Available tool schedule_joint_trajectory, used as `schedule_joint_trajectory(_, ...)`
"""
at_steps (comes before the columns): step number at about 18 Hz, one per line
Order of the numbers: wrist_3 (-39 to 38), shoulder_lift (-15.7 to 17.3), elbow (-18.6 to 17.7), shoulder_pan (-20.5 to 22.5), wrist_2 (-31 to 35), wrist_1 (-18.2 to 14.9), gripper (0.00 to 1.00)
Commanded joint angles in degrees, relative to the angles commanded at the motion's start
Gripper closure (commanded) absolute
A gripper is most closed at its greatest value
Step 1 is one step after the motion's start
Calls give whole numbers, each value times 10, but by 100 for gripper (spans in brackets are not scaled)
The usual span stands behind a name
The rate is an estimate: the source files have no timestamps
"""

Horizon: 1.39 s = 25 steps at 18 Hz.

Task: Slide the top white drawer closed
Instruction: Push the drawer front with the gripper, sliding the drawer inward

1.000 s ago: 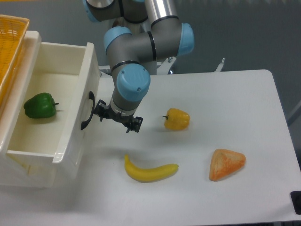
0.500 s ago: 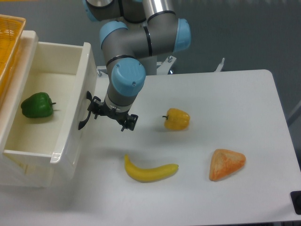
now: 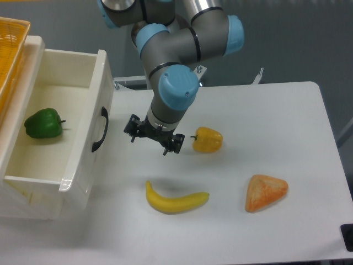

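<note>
We see the top white drawer (image 3: 60, 138) pulled out at the left edge of the white table (image 3: 265, 110), its open box showing a green bell pepper (image 3: 42, 123) resting on the drawer floor near the back-left wall. The drawer's panelled front faces the middle of the table and carries a curved black handle (image 3: 100, 130). Above the drawer's left side, at the top-left corner of the view, we can make out part of a yellow woven basket (image 3: 10, 55).

Our gripper (image 3: 153, 138) hangs over the table just to the right of the drawer front, apart from the handle and touching nothing. Its two fingers (image 3: 171, 146) stand spread with a clear gap between them, and nothing sits in that gap. The grey and blue arm (image 3: 182, 49) reaches down to it from the top of the view.

A yellow bell pepper (image 3: 207, 139) lies near the centre of the table, just beside the gripper's right-hand finger as we look at it; the two do not touch. A banana (image 3: 175, 200) lies nearer the front edge, below the gripper and apart from it. An orange, wedge-shaped piece of toy food (image 3: 265, 192) sits toward the front-right part of the table, well apart from the drawer.
</note>
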Motion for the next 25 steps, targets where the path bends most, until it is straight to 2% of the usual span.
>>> schedule_joint_trajectory(2, -11, -2, -4, -3, 21, 2, 0)
schedule_joint_trajectory(4, -46, -7, -4, -4, 22, 3, 0)
schedule_joint_trajectory(9, -76, -23, -7, -23, 21, 4, 0)
schedule_joint_trajectory(18, -78, -43, -10, -46, 8, 12, 0)
schedule_joint_trajectory(25, -76, -41, -13, -56, 9, 15, 0)
